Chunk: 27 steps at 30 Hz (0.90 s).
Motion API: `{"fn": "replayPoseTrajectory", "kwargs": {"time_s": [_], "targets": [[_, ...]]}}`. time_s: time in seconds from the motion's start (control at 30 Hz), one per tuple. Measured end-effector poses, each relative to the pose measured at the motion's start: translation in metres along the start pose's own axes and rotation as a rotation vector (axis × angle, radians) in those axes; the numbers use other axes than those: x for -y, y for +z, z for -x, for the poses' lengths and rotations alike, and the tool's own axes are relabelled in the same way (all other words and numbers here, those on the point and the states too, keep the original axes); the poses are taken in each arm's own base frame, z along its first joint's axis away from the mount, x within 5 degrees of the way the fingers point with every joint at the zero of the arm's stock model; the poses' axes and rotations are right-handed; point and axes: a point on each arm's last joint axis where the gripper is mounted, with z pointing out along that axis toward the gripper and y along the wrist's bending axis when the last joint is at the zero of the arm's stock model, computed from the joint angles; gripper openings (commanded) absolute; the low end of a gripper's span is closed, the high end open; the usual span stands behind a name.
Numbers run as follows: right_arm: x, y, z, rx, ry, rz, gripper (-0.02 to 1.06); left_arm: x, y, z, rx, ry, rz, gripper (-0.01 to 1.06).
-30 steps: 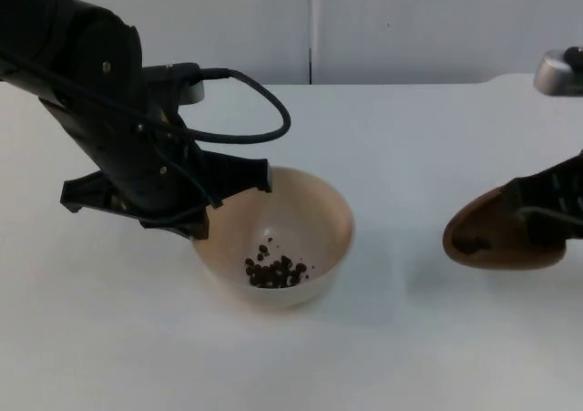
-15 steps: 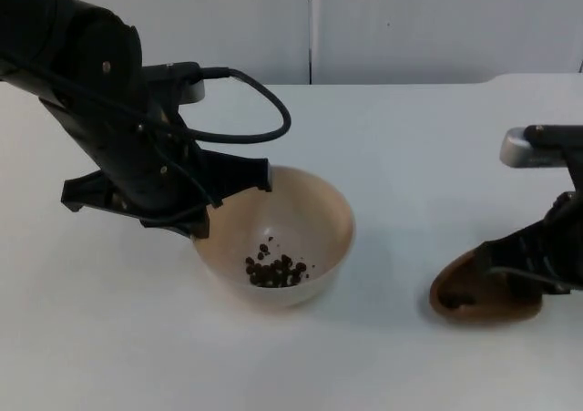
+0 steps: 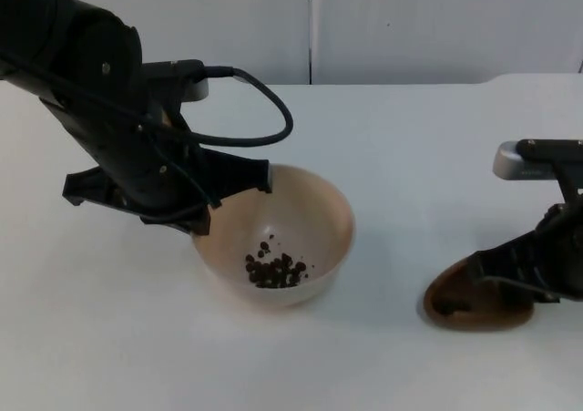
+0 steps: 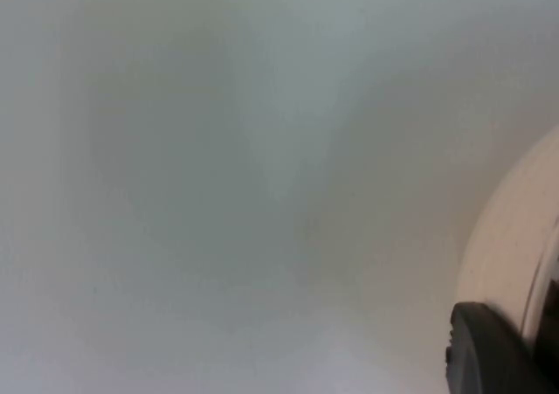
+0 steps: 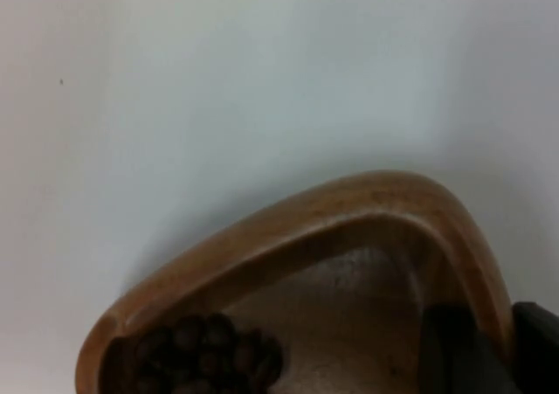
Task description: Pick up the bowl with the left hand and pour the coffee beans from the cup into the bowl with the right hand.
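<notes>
A cream bowl (image 3: 310, 212) sits left of the table's middle, with a small heap of coffee beans (image 3: 274, 271) at its bottom. My left gripper (image 3: 231, 201) is shut on the bowl's left rim. In the left wrist view the bowl's outer wall (image 4: 511, 237) curves beside a black fingertip (image 4: 482, 352). At the front right my right gripper (image 3: 516, 278) is shut on a brown wooden cup (image 3: 466, 302), with its mouth facing up and low by the table. A few beans (image 5: 205, 352) lie inside the cup (image 5: 306, 230).
The white table (image 3: 410, 156) runs back to the grey partition wall (image 3: 410, 28). The left arm's bulk (image 3: 100, 110) stands over the table's left part. Bare table lies between bowl and cup.
The right gripper has carried the cup toward the table's front and a little left, down close to the surface. The bowl, its beans and the left arm have stayed put.
</notes>
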Motion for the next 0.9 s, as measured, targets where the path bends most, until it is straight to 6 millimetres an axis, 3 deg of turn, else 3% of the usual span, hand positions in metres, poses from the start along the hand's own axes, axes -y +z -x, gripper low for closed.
{"fn": "replayPoseTrajectory", "kwargs": {"time_s": [0.07, 0.13, 0.17, 0.3, 0.33, 0.4, 0.47, 0.57, 0.9], "targets": [[0.0000, 0.0000, 0.0000, 0.000, 0.002, 0.000, 0.06, 0.0000, 0.0000, 0.0000, 0.000, 0.002, 0.000, 0.05], [0.0000, 0.0000, 0.0000, 0.000, 0.004, 0.000, 0.16, 0.0000, 0.0000, 0.0000, 0.000, 0.002, 0.000, 0.19], [0.0000, 0.0001, -0.0001, 0.000, 0.004, 0.000, 0.16, 0.0000, 0.0000, 0.0000, 0.000, 0.002, 0.000, 0.19], [0.0003, 0.0018, -0.0012, -0.007, 0.004, -0.002, 0.43, 0.0000, 0.0000, 0.0000, 0.000, 0.007, 0.001, 0.56], [0.0003, 0.0018, -0.0012, -0.007, 0.004, -0.002, 0.43, 0.0000, 0.0000, 0.0000, 0.000, 0.007, 0.001, 0.56], [0.0001, 0.0018, -0.0003, 0.003, 0.004, 0.001, 0.57, -0.0001, 0.0000, 0.0001, 0.001, 0.008, 0.001, 0.72], [-0.0001, 0.0018, 0.0005, 0.012, 0.004, 0.003, 0.68, -0.0001, 0.0000, 0.0001, 0.001, 0.008, 0.001, 0.81], [-0.0003, 0.0017, 0.0014, 0.022, 0.004, 0.005, 0.73, -0.0001, 0.0000, 0.0001, 0.001, 0.012, 0.002, 0.85], [-0.0005, 0.0012, 0.0021, 0.028, 0.000, 0.006, 0.73, -0.0002, 0.0000, 0.0001, 0.001, 0.013, 0.002, 0.85]]}}
